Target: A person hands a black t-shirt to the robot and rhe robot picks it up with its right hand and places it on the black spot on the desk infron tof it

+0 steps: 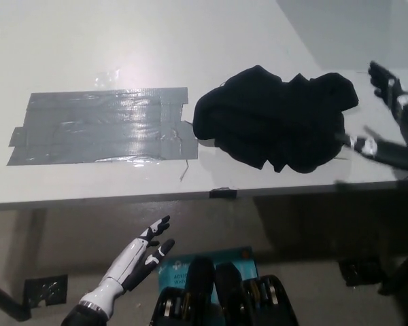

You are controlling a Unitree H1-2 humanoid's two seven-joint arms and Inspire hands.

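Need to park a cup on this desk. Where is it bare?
Bare desk runs along the far side, behind the grey tape patch and the black t-shirt. The near-right edge is crowded by the shirt and the right robot hand.

Desk [156,41]: plain white top, pale grey front edge. Tape patch [102,127] on desk: glossy dark grey strips, white glare streaks across the patch. T-shirt [275,121] on desk, just right of tape patch: solid black, no print visible. Right hand [394,122], right of t-shirt: black with white markings. Left hand [139,255], below desk edge: white, black fingertips. Floor below desk: dull beige-grey; teal sheet [221,261] with small print on it.
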